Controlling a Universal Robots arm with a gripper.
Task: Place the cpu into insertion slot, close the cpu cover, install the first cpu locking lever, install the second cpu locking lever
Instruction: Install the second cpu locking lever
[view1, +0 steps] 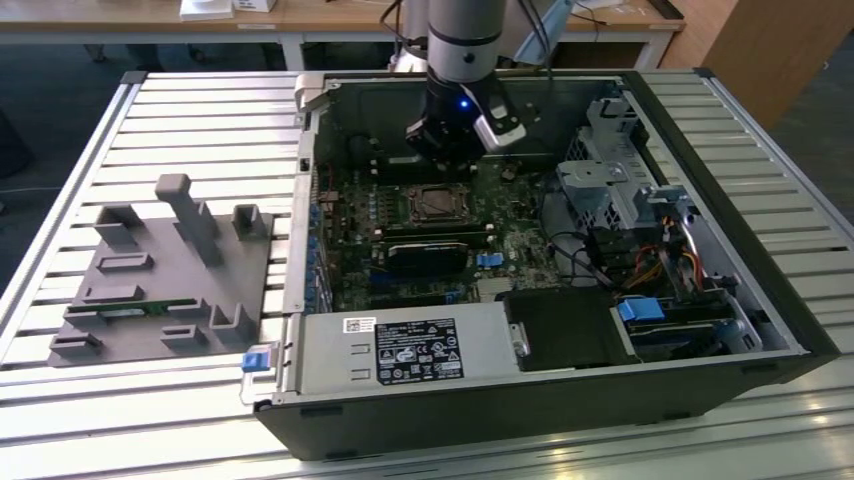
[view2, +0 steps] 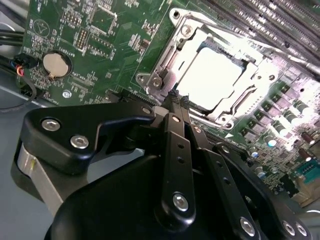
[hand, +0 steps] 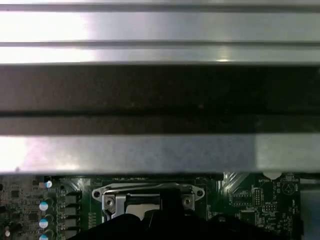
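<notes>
I have the gripper (view2: 175, 97) hanging inside the open computer case (view1: 747, 330), just above the green motherboard (view2: 105, 55). In the second wrist view the jaws stand together, tips meeting and holding nothing. They sit at the 7 o'clock edge of the insertion slot (view2: 220, 75).

The cpu (view2: 212, 77) lies in the slot, its pale face bright under the light. The cpu cover (view2: 260, 82) appears down flat around it, the chip showing through its window. In the exterior view the socket sits at about 6 o'clock from the gripper, near the board's centre. I cannot make out either locking lever clearly, so I cannot tell whether any is latched.

I judge the work to stand at the lever stage, with placing and covering apparently done.

Procedure notes for this stage:
1. Keep the jaws together so the tips act as one narrow pusher.
2. Contact only the lever, never the chip face or the cover window.
3. Press steadily along the lever's own arc, then sideways under its hook.
4. Watch the coin cell (view2: 55, 65) and nearby capacitors (view2: 272, 142); the linkage passes close above them.
5. Check that the cover stays flat throughout.
</notes>
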